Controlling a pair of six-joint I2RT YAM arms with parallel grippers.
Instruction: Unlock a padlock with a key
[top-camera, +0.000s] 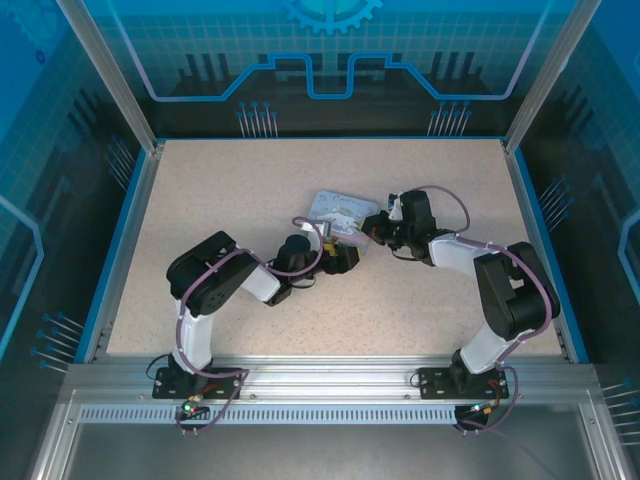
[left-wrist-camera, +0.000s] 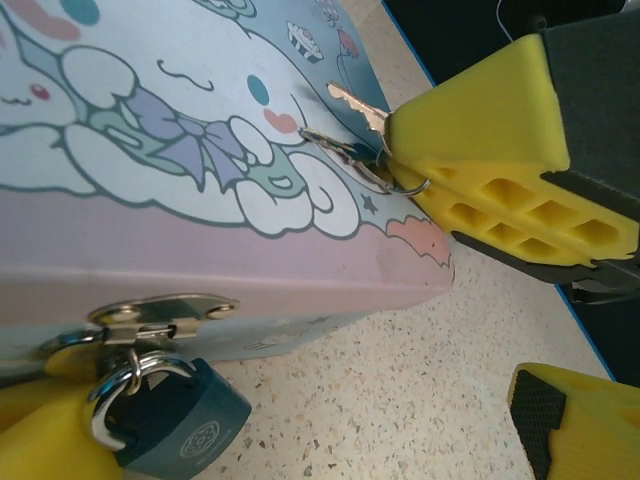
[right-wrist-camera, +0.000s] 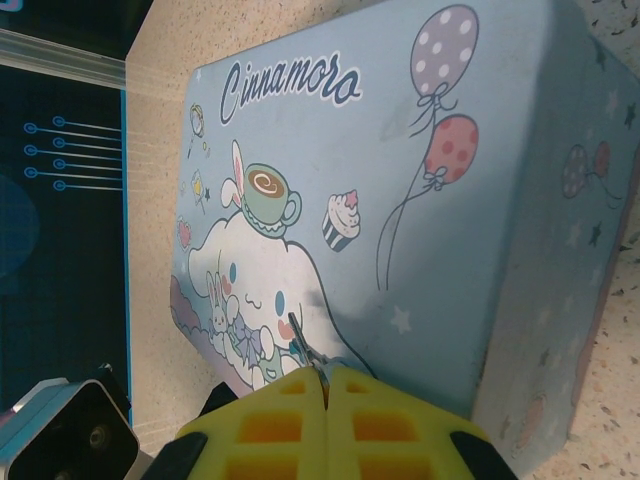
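Right gripper (right-wrist-camera: 327, 378) is pinching the key (left-wrist-camera: 355, 108) above the tin (right-wrist-camera: 480, 250) | left gripper (left-wrist-camera: 300, 425) is gaping wide, padlock (left-wrist-camera: 180, 425) hanging just beside one finger | tin is sitting mid tabletop (top-camera: 200, 200)

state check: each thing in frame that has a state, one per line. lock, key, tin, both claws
padlock: shackle closed, hanging from the hasp
hasp: folded down over the tin's front
tin: lid closed
key: pinched in the right claw, over the tin lid, away from the padlock
right claw: shut on the key
left claw: open, one finger beside the padlock
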